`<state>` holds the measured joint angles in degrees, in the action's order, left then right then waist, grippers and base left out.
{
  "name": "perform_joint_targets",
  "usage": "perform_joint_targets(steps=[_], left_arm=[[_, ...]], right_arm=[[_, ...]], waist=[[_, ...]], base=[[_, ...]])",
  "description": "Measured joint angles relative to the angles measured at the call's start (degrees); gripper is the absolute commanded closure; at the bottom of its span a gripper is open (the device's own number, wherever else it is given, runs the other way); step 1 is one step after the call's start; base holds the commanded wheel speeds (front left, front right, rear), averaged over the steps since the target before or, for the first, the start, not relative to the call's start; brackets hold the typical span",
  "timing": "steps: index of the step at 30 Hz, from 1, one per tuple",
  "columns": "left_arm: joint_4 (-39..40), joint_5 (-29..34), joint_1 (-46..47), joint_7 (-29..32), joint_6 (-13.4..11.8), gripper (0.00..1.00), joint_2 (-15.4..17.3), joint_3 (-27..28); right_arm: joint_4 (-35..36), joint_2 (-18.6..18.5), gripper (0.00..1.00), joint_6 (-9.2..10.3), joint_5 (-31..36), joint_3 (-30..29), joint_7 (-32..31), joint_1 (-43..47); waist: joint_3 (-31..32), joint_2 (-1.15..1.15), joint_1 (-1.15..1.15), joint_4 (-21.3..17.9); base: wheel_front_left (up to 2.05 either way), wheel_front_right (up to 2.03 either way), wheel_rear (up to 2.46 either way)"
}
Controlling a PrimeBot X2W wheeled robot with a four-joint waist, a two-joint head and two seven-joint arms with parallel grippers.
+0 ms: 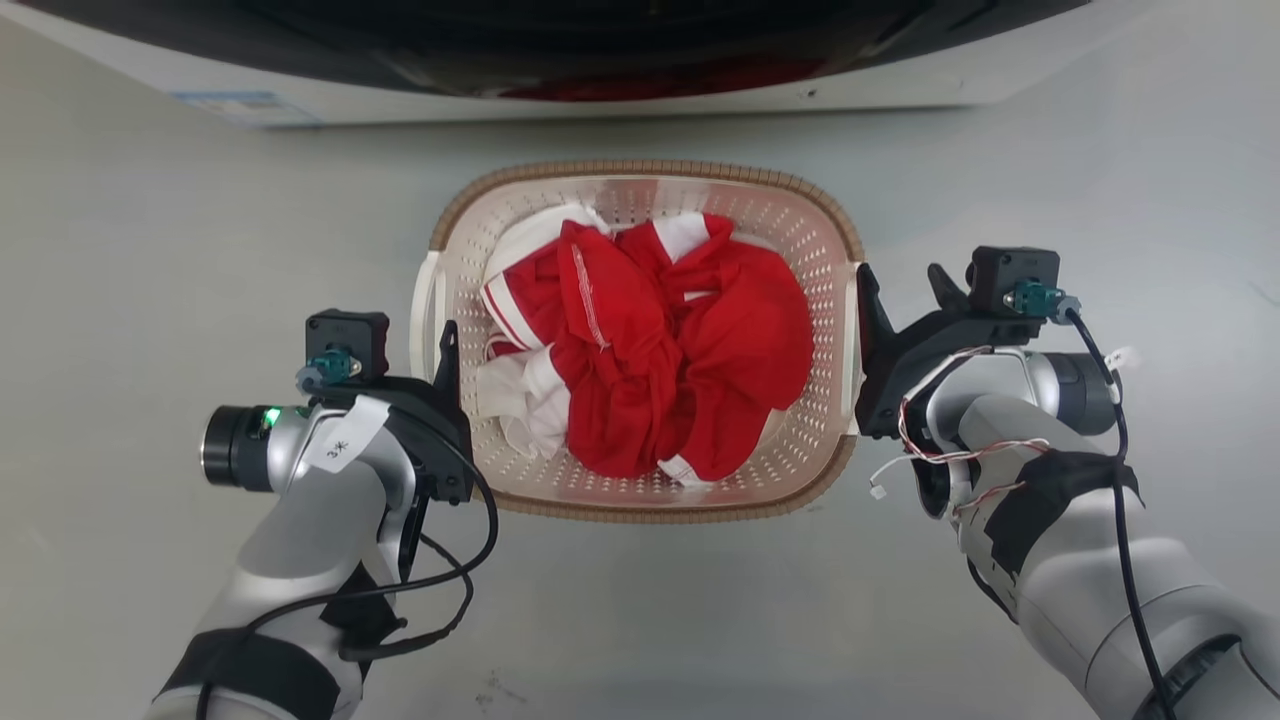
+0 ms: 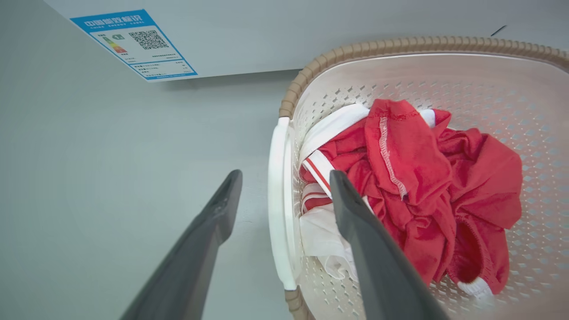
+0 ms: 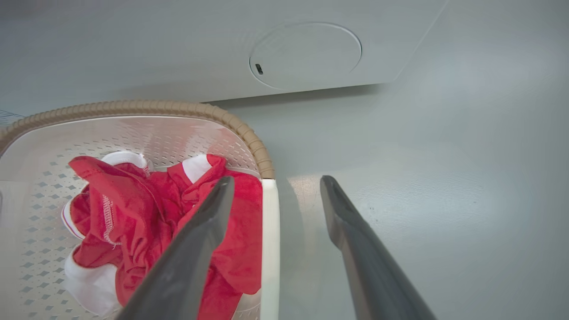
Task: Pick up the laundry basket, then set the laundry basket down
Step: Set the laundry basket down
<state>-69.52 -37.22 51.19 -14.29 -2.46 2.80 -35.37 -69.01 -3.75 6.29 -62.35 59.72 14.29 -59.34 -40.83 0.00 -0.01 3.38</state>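
The laundry basket, cream and perforated with a brown woven-look rim, stands on the grey floor and holds crumpled red and white clothes. My left gripper is open at the basket's left side. In the left wrist view the left gripper straddles the white left handle, one finger outside the basket and one over the clothes. My right gripper is open at the right side. In the right wrist view the right gripper straddles the white right handle the same way.
A white washing machine with a dark door stands just beyond the basket. It carries a blue-edged energy label and a round cover low on its front. Grey floor spreads to both sides and in front.
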Motion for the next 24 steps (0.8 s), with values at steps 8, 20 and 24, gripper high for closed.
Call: perform_joint_targets(steps=[8, 20, 24], left_arm=[[1.5, 0.0, -3.3, 0.0, 1.0, 0.0, 1.3, 1.0], [7.1, 0.0, -11.3, 0.0, 1.5, 0.0, 2.6, 3.4], [9.6, 0.4, -14.7, 0.0, 1.3, 0.0, 2.7, 4.0]], right_arm=[[1.1, 0.0, 0.0, -0.86, 0.9, -1.6, 0.0, 2.7], [5.3, -1.0, 0.0, -1.52, 3.4, -5.1, 0.0, 8.9], [7.6, -1.2, 0.0, -1.48, 4.3, -7.1, 0.0, 12.0]], waist=[[5.9, 0.0, 0.0, -0.5], [15.9, -0.01, 0.0, -0.9], [19.3, 0.0, 0.0, -0.9]], base=[[0.0, 0.0, 0.0], [0.0, 0.0, 0.0], [0.0, 0.0, 0.0]])
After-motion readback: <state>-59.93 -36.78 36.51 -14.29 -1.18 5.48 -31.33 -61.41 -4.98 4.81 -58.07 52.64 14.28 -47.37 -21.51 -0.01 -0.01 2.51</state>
